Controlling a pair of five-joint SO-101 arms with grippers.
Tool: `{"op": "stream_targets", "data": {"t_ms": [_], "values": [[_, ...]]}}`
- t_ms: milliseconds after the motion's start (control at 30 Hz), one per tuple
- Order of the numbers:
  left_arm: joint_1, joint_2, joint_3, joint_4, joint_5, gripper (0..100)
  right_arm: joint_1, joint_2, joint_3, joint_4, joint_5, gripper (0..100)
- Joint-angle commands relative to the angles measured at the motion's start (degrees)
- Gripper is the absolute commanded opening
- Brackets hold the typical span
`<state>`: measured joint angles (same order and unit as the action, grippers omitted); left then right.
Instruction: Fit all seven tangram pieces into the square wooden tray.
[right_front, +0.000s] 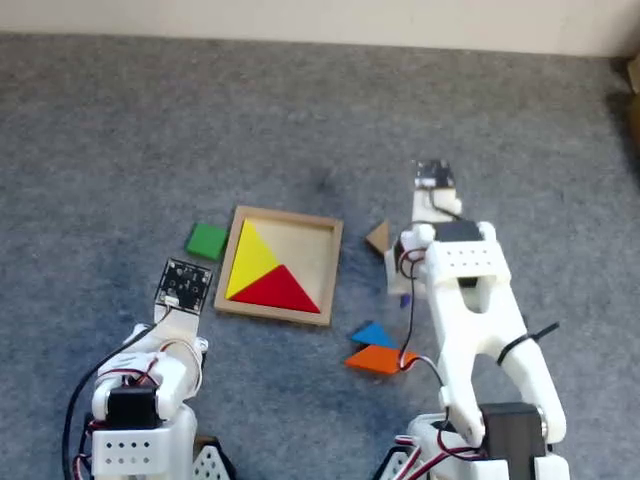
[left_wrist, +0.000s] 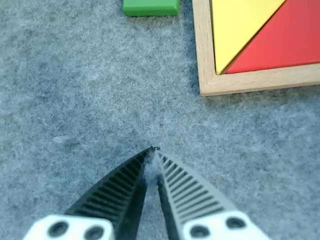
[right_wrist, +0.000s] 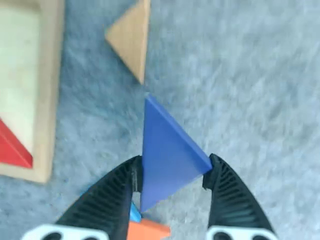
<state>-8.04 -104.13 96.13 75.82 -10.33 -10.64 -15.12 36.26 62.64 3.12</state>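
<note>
The square wooden tray (right_front: 330, 262) lies mid-table and holds a yellow triangle (right_front: 250, 258) and a red triangle (right_front: 281, 290). My right gripper (right_wrist: 172, 167) is shut on a dark blue triangle (right_wrist: 167, 152), holding it by two edges just right of the tray (right_wrist: 50, 100). A tan triangle (right_wrist: 131, 40) lies on the carpet beyond it. My left gripper (left_wrist: 152, 151) is shut on nothing, over bare carpet near the tray's front-left corner (left_wrist: 206, 85). A green square (left_wrist: 150, 7) lies left of the tray.
A light blue triangle (right_front: 372, 333) and an orange piece (right_front: 378, 358) lie together on the carpet in front of the tray's right corner, close to the right arm (right_front: 470, 300). The left arm (right_front: 150, 385) stands at the front left. Grey carpet stretches open behind the tray.
</note>
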Motion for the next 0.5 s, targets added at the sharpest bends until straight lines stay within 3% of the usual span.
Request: {"op": "stream_targets", "data": {"t_ms": [0,467], "values": [[-0.66,-0.40,1.01,0.18,0.18,0,-2.95,-2.95,-6.20,0.40,3.08,12.0],[-0.66,-0.40,1.01,0.18,0.18,0,-17.01,-2.77,-9.45,-7.96,17.05,12.2]]}}
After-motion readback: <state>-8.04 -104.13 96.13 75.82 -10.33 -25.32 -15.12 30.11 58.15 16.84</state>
